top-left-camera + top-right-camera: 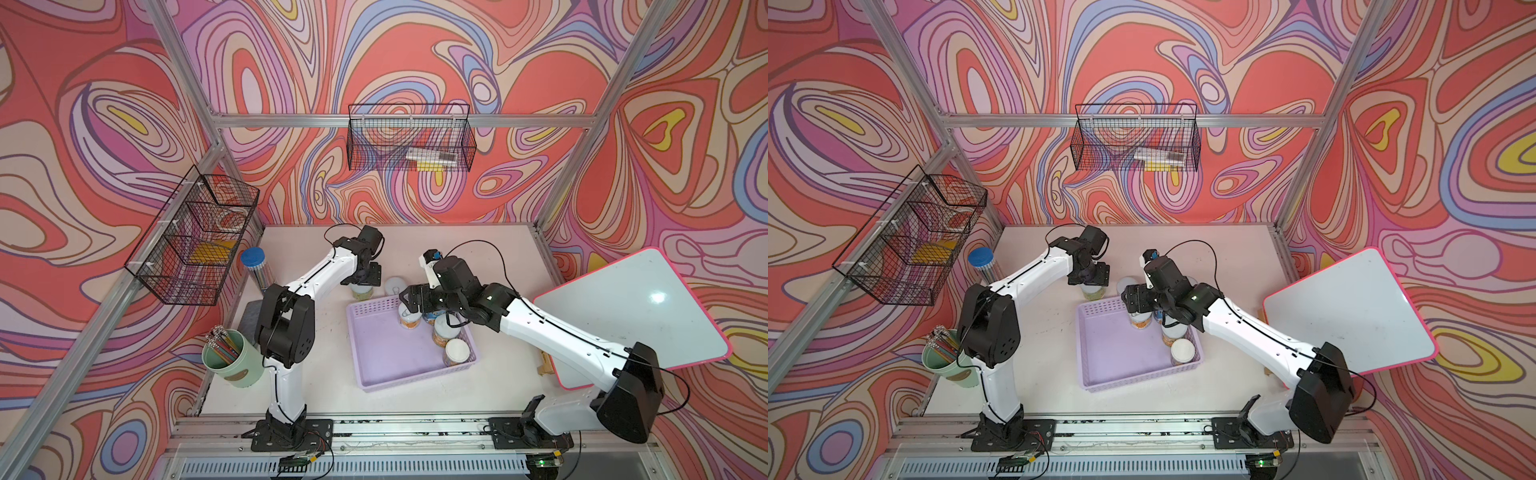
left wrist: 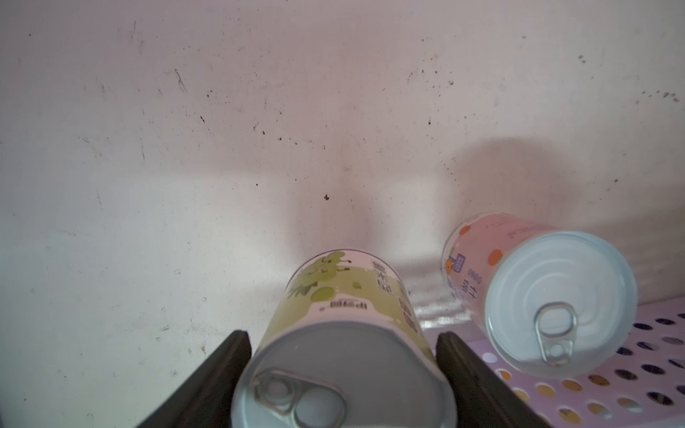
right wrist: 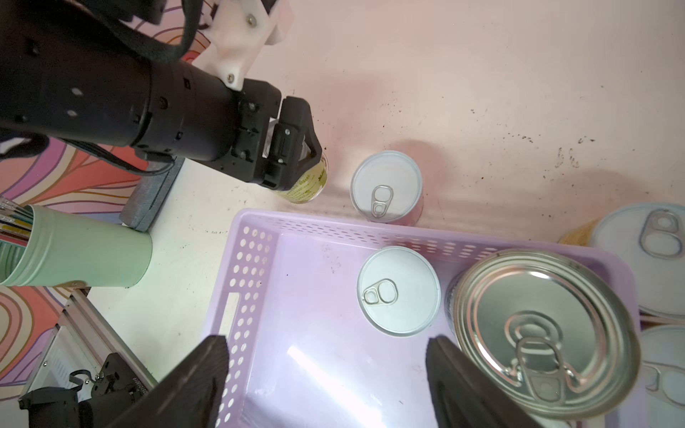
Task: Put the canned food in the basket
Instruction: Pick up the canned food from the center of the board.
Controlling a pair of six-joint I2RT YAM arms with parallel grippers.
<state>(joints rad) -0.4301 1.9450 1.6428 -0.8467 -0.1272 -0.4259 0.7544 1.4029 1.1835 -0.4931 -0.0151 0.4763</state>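
Tabletop scene: two robot arms work around a shallow lilac basket (image 1: 386,357) that sits on a white table (image 1: 328,374).

The left gripper (image 2: 341,337) is closed on a green-labelled can (image 2: 333,296), with one black finger against each side. This can is held a little above the table, just outside the basket's far wall and near that wall's left end. A pink-labelled can (image 2: 537,292) stands upright just beside it, also outside the far wall, and no gripper touches it.

The right gripper (image 3: 326,340) hangs above the far part of the basket. Its fingers are spread apart with nothing between them.

Four cans are inside the basket.
- A small can (image 3: 398,291) with a whitish pull-tab lid stands near the far wall.
- A larger can (image 3: 541,329) with a bare metal lid stands just beside it, toward the basket's right wall.
- A yellow-labelled can (image 1: 444,334) stands along the right wall.
- A white-topped can (image 1: 456,352) stands nearer the basket's front right corner.

A pale green cup of pencils (image 1: 232,365) stands well to the left of the basket. A clear tube (image 1: 254,259) with a blue cap stands beyond the basket's far left.
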